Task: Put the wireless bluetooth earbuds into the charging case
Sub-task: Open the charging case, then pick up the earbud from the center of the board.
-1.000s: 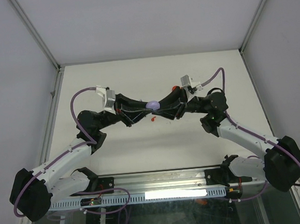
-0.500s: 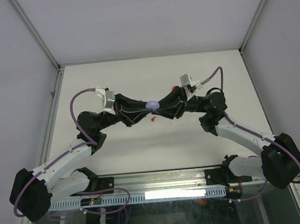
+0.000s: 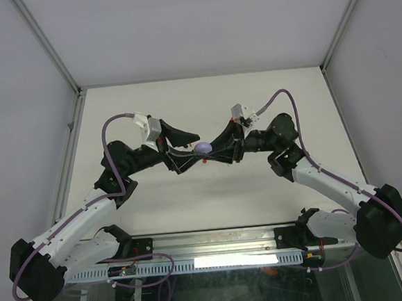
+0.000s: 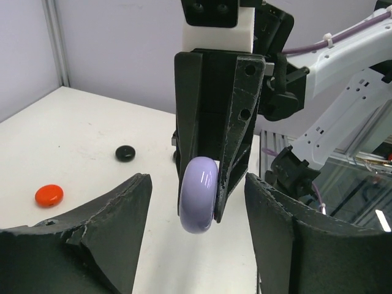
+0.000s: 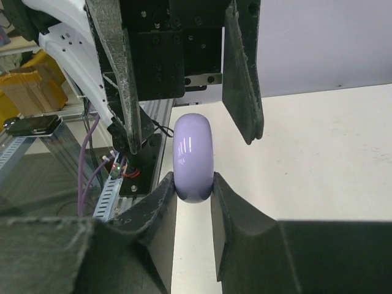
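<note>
Gripping the lavender charging case, the right end effector is clenched on it. In the right wrist view the two fingers press the case's broad faces from either side, near the edge closest to that camera. The case stands on edge, clear of the worktop, over its middle. The case looks closed. Its inside is not visible, so whether any buds sit in it cannot be told.

The left end effector faces the right one head-on and is released. In the right wrist view its fingers stand on either side of the case with a gap on both sides, neither touching it. The left wrist view agrees: the case hangs at the tips of the right end effector, between the spread left fingers and apart from both.

Both arms reach in from opposite sides and meet at the case in the top view.

On the worktop, seen from the left wrist, lie a red round piece and a black round piece. They sit near each other and well apart from the held case.
</note>
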Motion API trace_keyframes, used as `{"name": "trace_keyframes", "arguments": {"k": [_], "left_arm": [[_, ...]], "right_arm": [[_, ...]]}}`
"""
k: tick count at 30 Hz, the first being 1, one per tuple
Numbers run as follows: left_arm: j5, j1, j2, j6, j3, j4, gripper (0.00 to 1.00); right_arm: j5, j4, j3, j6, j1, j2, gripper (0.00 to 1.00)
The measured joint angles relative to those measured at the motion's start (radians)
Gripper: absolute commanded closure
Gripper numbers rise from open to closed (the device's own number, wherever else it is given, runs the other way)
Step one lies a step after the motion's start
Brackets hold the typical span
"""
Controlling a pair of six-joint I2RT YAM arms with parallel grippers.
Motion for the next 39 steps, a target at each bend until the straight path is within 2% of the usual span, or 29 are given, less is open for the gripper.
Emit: {"name": "trace_keyframes", "arguments": {"k": [15, 29, 33, 39], "left_arm": [[0.009, 0.012, 0.052, 0.036, 0.060, -0.148, 0.41], [0.048, 0.065, 0.071, -0.054, 0.100, -0.157, 0.40], [0.032, 0.081, 0.075, -0.068, 0.110, -0.165, 0.36], [0.028, 0.080, 0.085, -0.072, 0.122, -0.180, 0.17]], "right_arm": [[-0.045, -0.087, 0.005, -0.075, 0.000, -0.014, 1.00], [-0.072, -0.098, 0.005, -0.097, 0.000, -0.016, 1.00], [-0.084, -0.099, 0.005, -0.109, 0.000, -0.027, 1.00], [-0.068, -0.124, 0.001, -0.154, 0.000, -0.046, 1.00]]}}
